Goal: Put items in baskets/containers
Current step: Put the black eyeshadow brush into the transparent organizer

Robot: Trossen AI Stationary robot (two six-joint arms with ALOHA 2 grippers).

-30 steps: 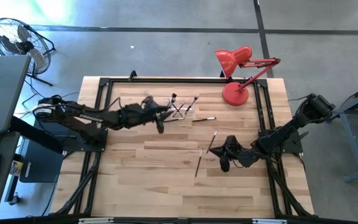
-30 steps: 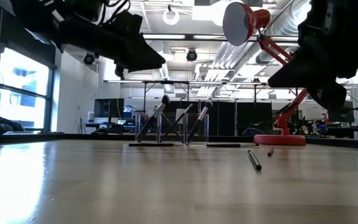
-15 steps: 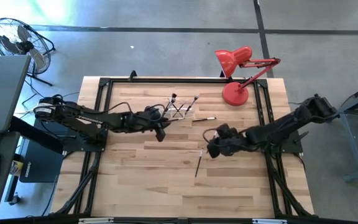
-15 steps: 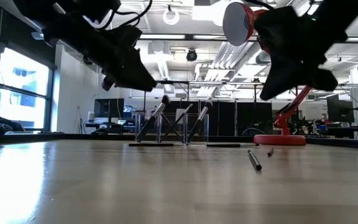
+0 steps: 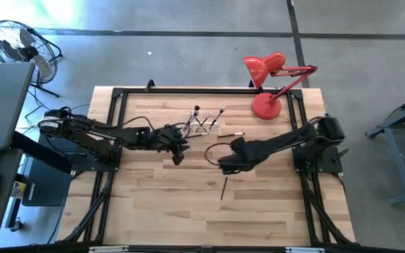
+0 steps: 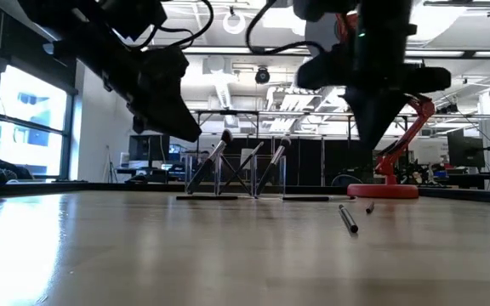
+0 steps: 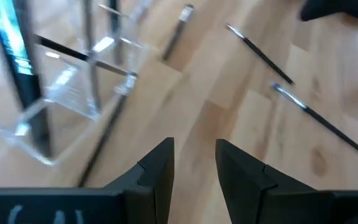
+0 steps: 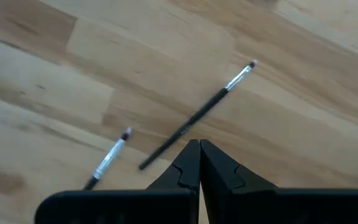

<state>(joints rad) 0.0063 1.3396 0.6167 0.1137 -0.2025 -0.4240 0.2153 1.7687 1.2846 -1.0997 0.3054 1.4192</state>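
A red desk lamp with a round base (image 5: 266, 105) stands at the worktop's 1 o'clock corner, well apart from both arms, and a black floor fan (image 5: 20, 46) sits off the pale wooden plank worktop (image 5: 160, 211) toward 10 o'clock. The small clear plastic holder (image 5: 201, 125) stands near 12 o'clock of the worktop's middle, with several thin dark-handled makeup brushes (image 5: 197, 112) leaning upright in it. The left hand (image 5: 177, 145) hovers just at the holder's 8 o'clock, its fingers parted with a narrow gap and holding nothing. The right hand (image 5: 225, 163) hangs over the middle, fingers pressed fully together and empty. 1 loose dark brush (image 5: 224, 187) lies just at its 6 o'clock, long axis running from 12 to 7 o'clock; another short brush (image 5: 232, 134) lies at the holder's 4 o'clock, axis nearly 3 to 9 o'clock. The right wrist view shows 2 silver-ferruled brushes (image 8: 197, 115) lying flat below the shut fingers, one of which the high view hides under the arm. The low view shows the leaning brushes (image 6: 212, 158) crossing inside the holder.
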